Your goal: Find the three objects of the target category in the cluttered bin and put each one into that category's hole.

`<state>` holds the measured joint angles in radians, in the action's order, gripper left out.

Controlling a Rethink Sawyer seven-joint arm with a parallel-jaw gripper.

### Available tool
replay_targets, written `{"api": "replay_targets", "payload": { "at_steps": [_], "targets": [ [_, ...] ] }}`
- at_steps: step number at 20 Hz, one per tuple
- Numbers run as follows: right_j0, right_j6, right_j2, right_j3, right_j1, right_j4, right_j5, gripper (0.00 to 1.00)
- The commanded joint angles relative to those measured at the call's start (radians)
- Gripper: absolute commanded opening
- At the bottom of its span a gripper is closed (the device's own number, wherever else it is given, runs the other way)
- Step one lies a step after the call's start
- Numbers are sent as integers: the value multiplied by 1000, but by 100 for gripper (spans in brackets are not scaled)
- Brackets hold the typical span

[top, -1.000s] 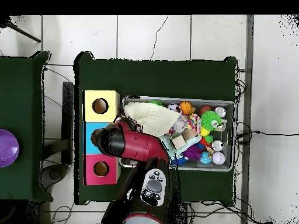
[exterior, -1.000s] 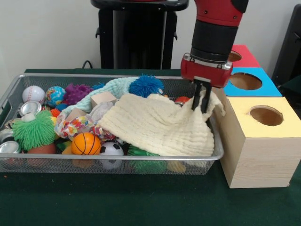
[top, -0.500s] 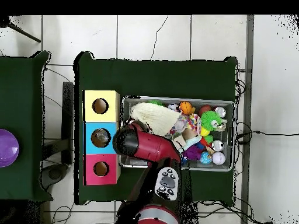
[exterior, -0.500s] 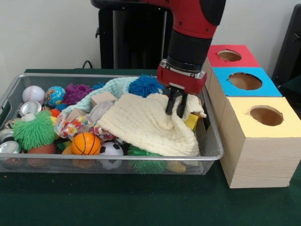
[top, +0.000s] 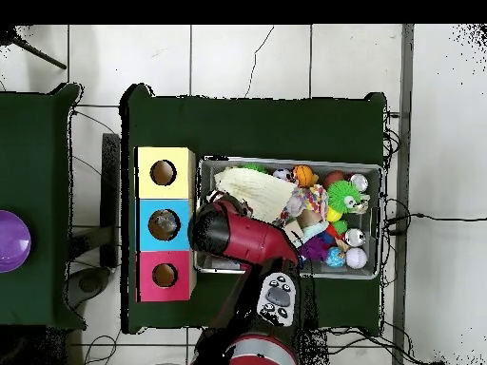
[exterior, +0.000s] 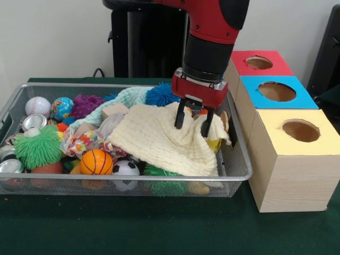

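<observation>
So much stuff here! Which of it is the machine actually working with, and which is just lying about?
Part of the job:
tool, open, over the cream cloth
wire bin
yellow box, blue box and red box, each with a hole

Just lying about, it seems:
basketball
baseball
green fuzzy ball
blue spiky ball
purple bowl

Under the end effector (exterior: 193,118), the cream cloth (exterior: 164,139) hides much of the bin's contents; overhead, the arm (top: 238,238) covers the end effector itself.
</observation>
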<state>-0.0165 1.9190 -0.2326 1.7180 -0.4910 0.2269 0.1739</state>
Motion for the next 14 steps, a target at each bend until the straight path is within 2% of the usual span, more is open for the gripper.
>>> {"api": "replay_targets", "payload": {
  "at_steps": [1, 5, 8, 11, 14],
  "targets": [
    [16, 137, 35, 41, -1, -28, -13, 100],
    [26, 97, 45, 45, -106, -25, 129, 100],
    [65, 53, 82, 31, -166, -21, 233, 100],
    [82, 29, 89, 36, -206, -30, 282, 100],
    [79, 21, 62, 27, -237, -49, 327, 100]
  ]
}}
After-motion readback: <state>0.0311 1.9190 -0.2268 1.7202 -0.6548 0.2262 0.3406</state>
